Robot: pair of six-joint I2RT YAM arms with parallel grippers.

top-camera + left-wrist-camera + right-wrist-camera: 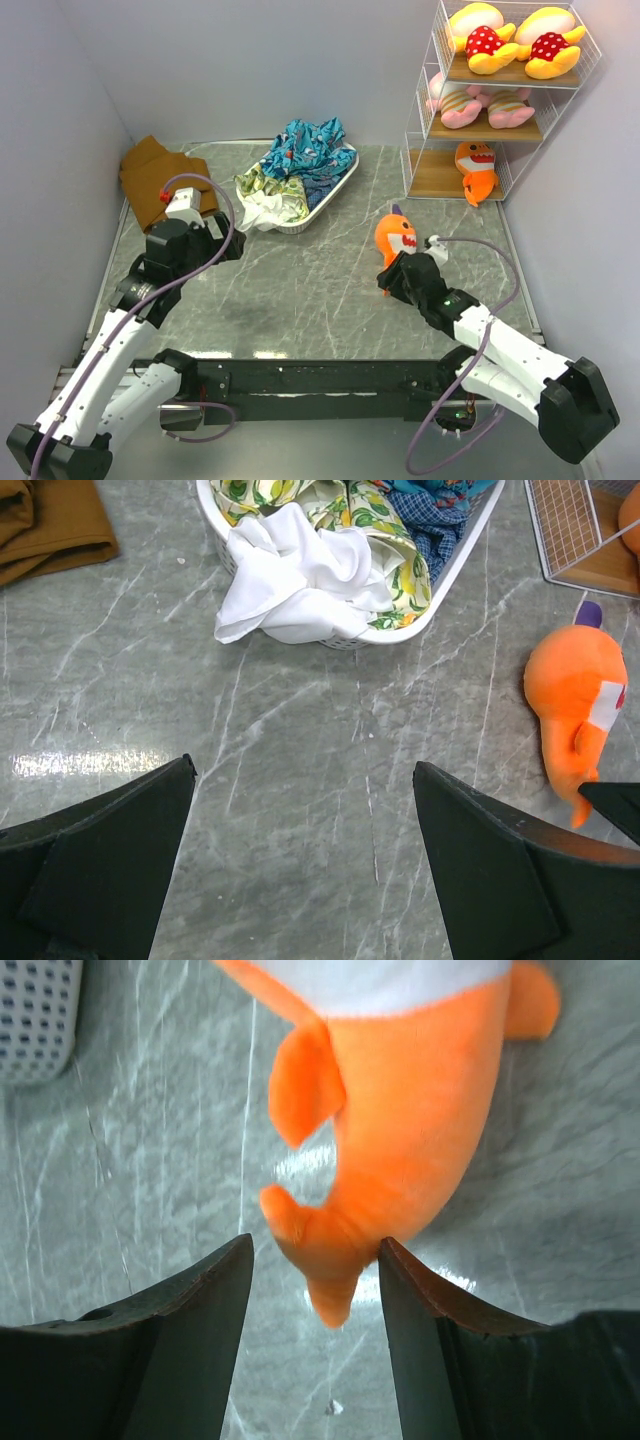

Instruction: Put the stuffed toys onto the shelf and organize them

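Right fingers (190,1300) stood half open around orange shark (410,1110) tail, holding nothing | left fingers (120,840) wide, empty | I wanted deeper grip.

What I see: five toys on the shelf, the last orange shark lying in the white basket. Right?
No. The last orange shark lies on the table, apart from the white basket; the top view shows it. Five toys are on the shelf.

The left arm (120,330) rises from seven o'clock with its elbow bent. The left gripper (303,763) aims toward one o'clock, jaws spread wide. The right arm (500,345) stretches low from five o'clock toward eleven. The right gripper (316,1240) has its jaws partly parted.
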